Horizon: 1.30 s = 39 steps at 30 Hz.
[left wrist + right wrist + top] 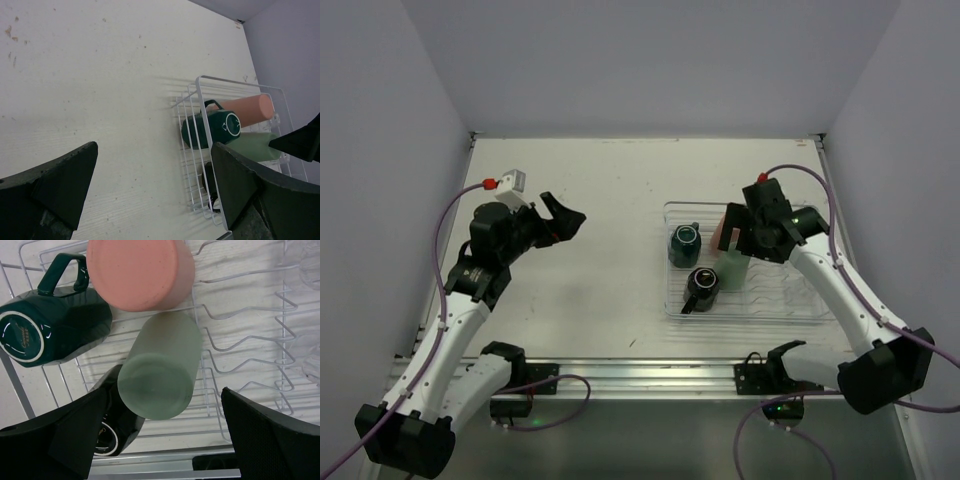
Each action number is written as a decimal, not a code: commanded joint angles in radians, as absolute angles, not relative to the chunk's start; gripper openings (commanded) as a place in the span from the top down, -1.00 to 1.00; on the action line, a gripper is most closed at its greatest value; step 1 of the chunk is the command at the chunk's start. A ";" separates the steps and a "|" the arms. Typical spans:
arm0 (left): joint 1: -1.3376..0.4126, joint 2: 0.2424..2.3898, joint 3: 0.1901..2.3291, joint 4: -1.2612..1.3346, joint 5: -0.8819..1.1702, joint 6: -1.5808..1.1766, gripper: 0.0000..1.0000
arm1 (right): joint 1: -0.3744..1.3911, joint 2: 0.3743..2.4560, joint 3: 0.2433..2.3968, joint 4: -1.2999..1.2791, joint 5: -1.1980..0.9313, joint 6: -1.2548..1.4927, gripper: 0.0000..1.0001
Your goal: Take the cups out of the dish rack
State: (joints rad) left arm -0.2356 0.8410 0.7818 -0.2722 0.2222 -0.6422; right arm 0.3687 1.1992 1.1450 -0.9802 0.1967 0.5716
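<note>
The dish rack (790,312) sits right of centre on the table. It holds a dark teal mug (684,243), a black mug (702,287), a pink tumbler (726,230) and a pale green tumbler (732,272). My right gripper (748,240) hovers open above the tumblers. In the right wrist view its jaws stand wide on either side of the green tumbler (160,375), not touching it. The pink tumbler (140,272), teal mug (50,330) and black mug (112,432) lie close by. My left gripper (563,220) is open and empty over the bare table, left of the rack.
Clear glasses (306,265) lie at the rack's right end. The left wrist view shows the rack's wire wall (197,100) with the teal mug (212,127) behind it. Grey walls enclose the table on three sides.
</note>
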 commanded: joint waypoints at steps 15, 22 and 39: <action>-0.227 0.851 0.798 -0.256 0.262 -0.629 -0.98 | 0.442 1.338 1.175 -0.982 0.334 0.607 -0.92; -0.227 0.859 0.795 -0.250 0.271 -0.627 -0.98 | 0.445 1.358 1.166 -0.971 0.339 0.614 -0.73; -0.227 0.867 0.805 -0.252 0.279 -0.626 -0.98 | 0.474 1.374 1.152 -0.945 0.314 0.627 0.26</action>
